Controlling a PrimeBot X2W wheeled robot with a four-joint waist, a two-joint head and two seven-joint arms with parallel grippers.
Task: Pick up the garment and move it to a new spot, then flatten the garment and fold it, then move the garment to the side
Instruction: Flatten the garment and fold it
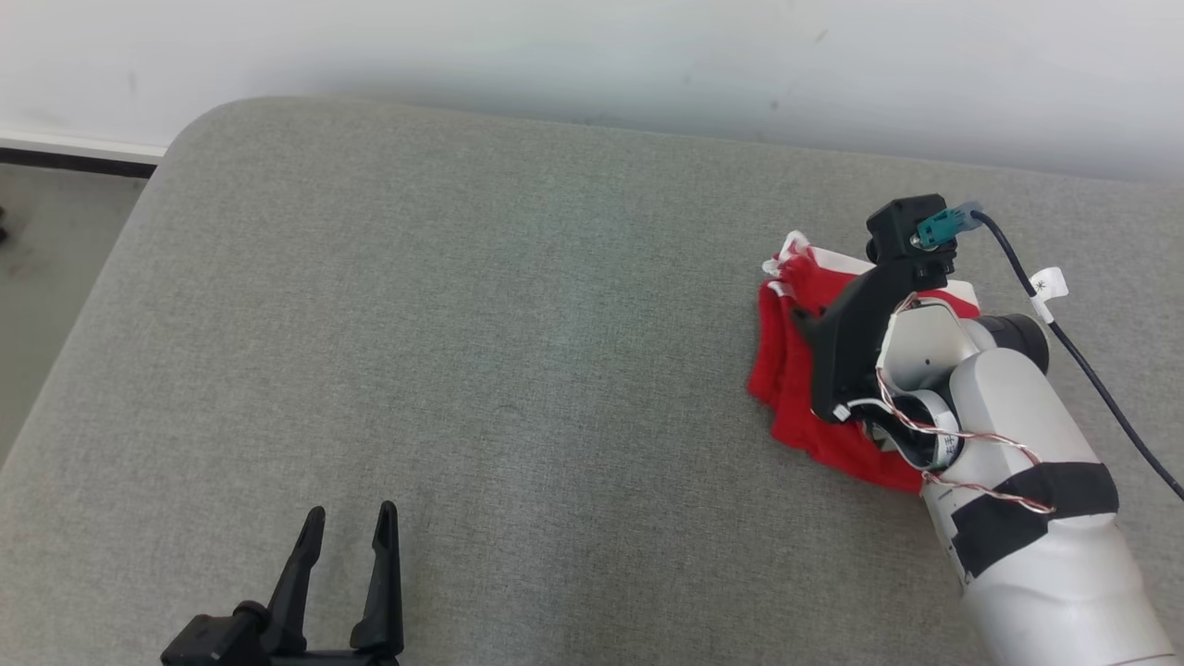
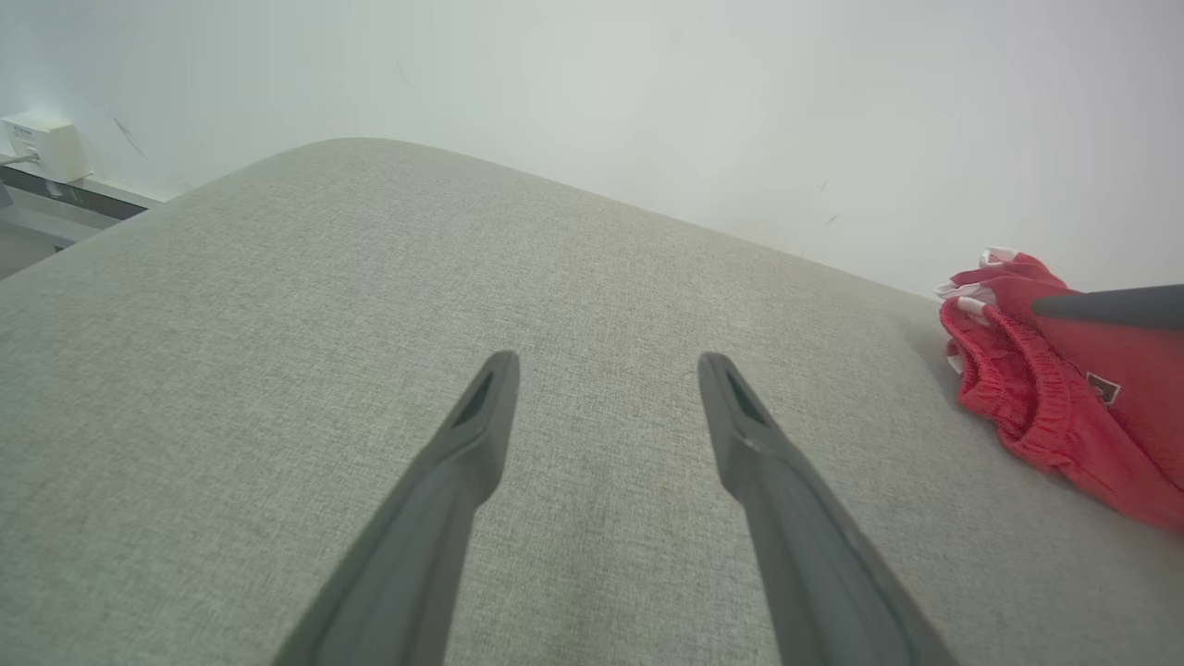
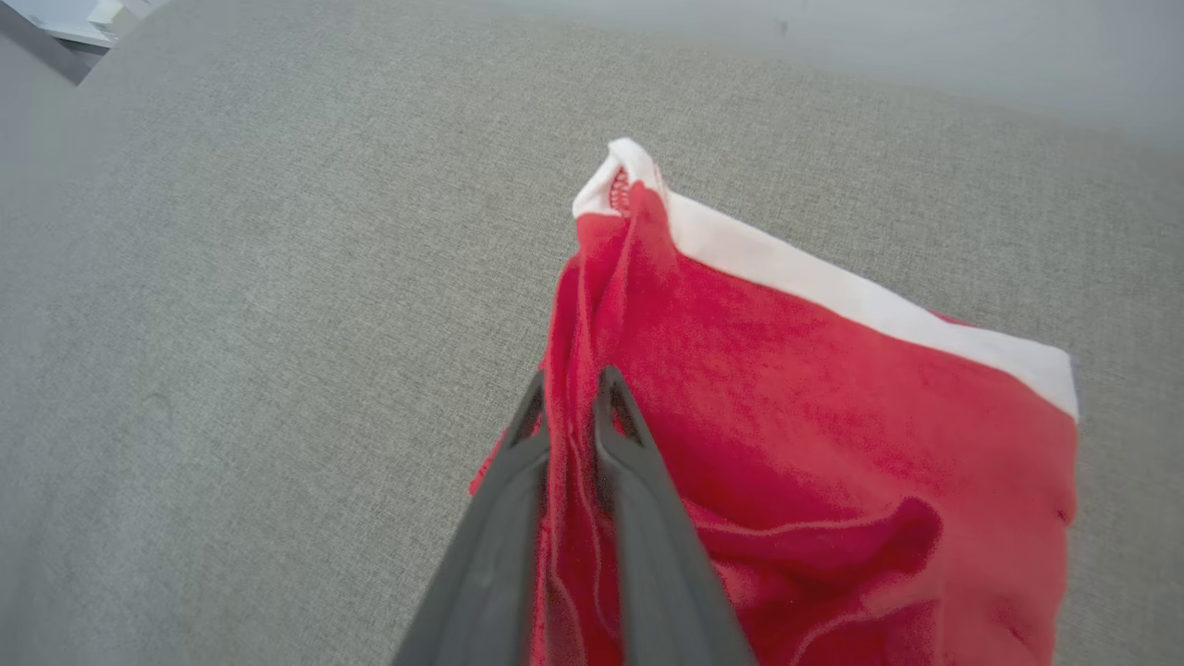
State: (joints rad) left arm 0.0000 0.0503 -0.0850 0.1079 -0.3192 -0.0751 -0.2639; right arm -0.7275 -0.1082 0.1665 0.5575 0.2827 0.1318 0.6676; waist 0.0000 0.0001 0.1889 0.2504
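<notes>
Grey woven padding [image 1: 462,324] is stretching right across the head view, with a pale wall [image 1: 592,46] running along behind it and a strip of floor [image 1: 55,222] peeking in past the left edge. Down at the lower left, the left gripper [image 1: 352,511] is hovering over the padding, its two dark fingers standing wide apart and gripping nothing at all. Moving across, well away to the right, the red garment [image 1: 786,370] is lying bunched on the padding near the far edge, close to the wall. A white band [image 3: 832,287] is running along its far side, and its gathered waistband is facing towards the left gripper. Over it, the right gripper [image 3: 572,379] is reaching in from the lower right, fingers drawn narrow and pinching a raised fold of the red cloth between them. Behind that, the pale forearm [image 1: 1027,444] is angling in, and a black cable [image 1: 1091,370] is trailing off to the right.
</notes>
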